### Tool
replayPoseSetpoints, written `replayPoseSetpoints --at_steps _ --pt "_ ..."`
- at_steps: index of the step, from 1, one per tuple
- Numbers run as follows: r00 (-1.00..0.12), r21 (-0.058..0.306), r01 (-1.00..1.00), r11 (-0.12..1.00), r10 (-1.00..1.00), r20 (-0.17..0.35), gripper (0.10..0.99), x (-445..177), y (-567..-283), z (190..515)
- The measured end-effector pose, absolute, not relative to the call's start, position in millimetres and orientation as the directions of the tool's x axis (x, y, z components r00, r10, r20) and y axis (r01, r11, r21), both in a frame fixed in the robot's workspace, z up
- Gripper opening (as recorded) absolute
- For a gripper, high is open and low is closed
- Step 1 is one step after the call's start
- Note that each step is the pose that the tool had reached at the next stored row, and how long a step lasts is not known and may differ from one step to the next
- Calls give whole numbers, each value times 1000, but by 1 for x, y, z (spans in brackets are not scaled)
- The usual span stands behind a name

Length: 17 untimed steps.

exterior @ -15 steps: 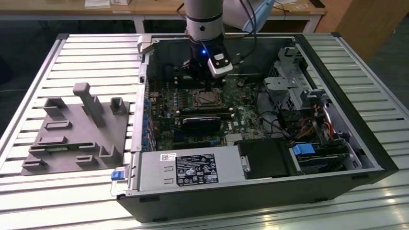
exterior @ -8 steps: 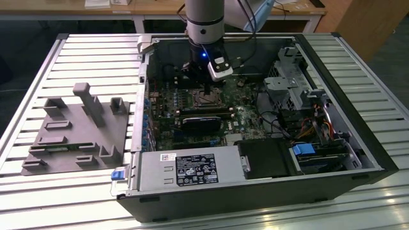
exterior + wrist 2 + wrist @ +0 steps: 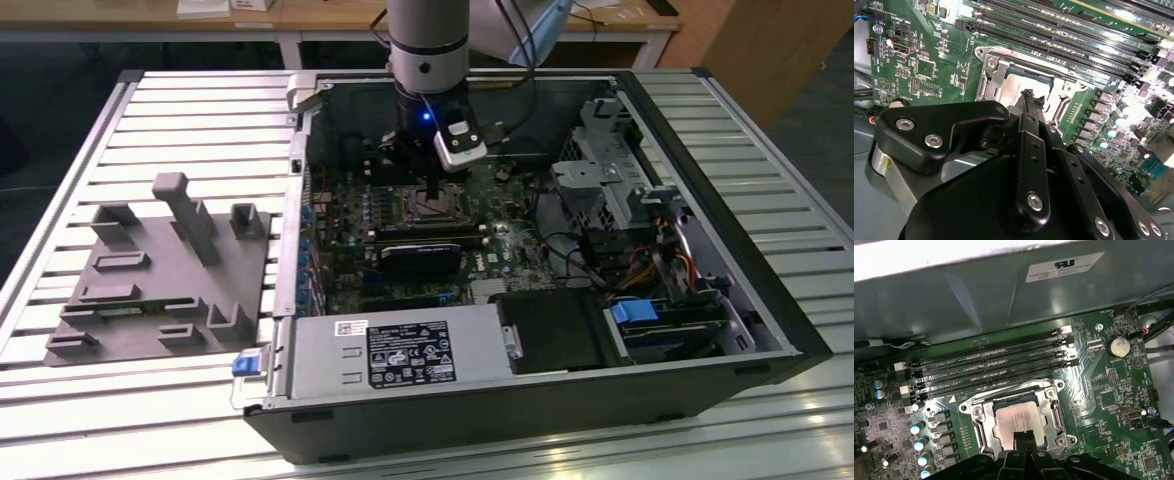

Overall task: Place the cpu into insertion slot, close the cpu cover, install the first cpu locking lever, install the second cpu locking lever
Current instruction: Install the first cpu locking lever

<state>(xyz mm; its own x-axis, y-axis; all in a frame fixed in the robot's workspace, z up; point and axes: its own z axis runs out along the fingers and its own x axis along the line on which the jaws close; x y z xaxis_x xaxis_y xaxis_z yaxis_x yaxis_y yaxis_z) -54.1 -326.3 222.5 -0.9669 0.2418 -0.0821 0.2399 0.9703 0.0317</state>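
Observation:
The cpu [image 3: 1016, 420] [image 3: 1013, 92], a flat square chip with a silvery top, lies in the insertion slot [image 3: 430, 208] on the green board. The cpu cover [image 3: 982, 429] [image 3: 990, 75], a silver frame with a square cut-out, lies flat around the chip. My gripper [image 3: 434, 190] [image 3: 1029, 96] [image 3: 1024, 436] hangs straight over the chip with its two black fingers pressed together, shut on nothing. Its tip is at or just above the chip's top near one edge. I cannot tell how the locking levers stand.
Long black memory slots [image 3: 989, 367] [image 3: 1064, 30] run beside the socket. A black fan block [image 3: 416, 258], the power supply [image 3: 387, 350] and a drive cage [image 3: 627, 190] crowd the open case. A grey fixture [image 3: 160, 270] sits at the exterior view's left.

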Motion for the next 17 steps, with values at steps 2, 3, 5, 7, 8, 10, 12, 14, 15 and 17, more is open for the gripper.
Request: replayPoseSetpoints --at_steps 2,3,5,7,8,10,12,14,15,17 --pt "-967 43 240 970 242 -80 102 -54 -326 222" --pt "-967 47 240 970 243 -79 102 -54 -326 223" --pt "-967 50 240 970 243 -78 102 -54 -326 224" --pt "-967 50 240 970 243 -78 102 -54 -326 227" --pt "-967 50 240 970 243 -78 102 -54 -326 229" --pt "-967 50 240 970 243 -78 102 -54 -326 232" --pt "-967 50 240 970 243 -78 102 -54 -326 236" --pt "-967 50 240 970 243 -78 102 -54 -326 238" --pt "-967 50 240 970 243 -78 102 -54 -326 239" --pt "-967 50 240 970 243 -78 102 -54 -326 239"
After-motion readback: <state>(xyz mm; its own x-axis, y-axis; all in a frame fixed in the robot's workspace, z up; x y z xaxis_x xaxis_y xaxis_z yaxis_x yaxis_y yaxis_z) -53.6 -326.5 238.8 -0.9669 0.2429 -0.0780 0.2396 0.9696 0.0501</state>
